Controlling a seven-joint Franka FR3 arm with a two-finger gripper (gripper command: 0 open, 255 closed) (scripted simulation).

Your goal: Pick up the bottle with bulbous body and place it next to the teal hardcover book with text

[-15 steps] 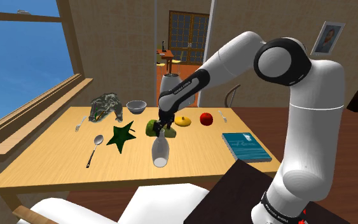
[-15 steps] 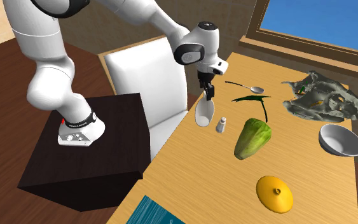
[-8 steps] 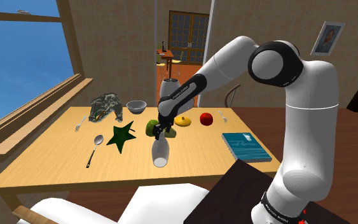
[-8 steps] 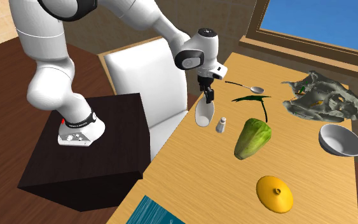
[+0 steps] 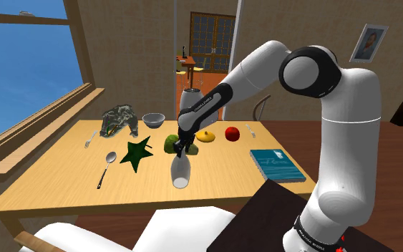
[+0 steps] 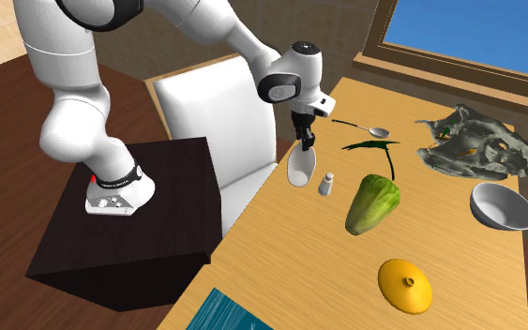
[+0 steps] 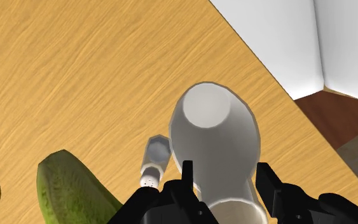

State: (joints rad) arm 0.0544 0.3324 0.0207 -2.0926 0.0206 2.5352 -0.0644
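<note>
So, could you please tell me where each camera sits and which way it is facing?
Shoulder view: beside and behind the stand, looking down over the table toward the doorway; the white arm shows.
Second exterior view: above the table's book end, facing the window; stand and arm show.
Wrist view: on the arm's end, looking along the fingers at the clasped bottle.
Shared: all three show the bottle and the green vegetable.

One bottle (image 5: 180, 172), one shaker (image 6: 326, 185), one bowl (image 5: 153, 119), three utensils (image 5: 107, 166), one book (image 5: 276, 165), one star (image 5: 137, 153), one apple (image 5: 232, 133), one table (image 5: 49, 179).
</note>
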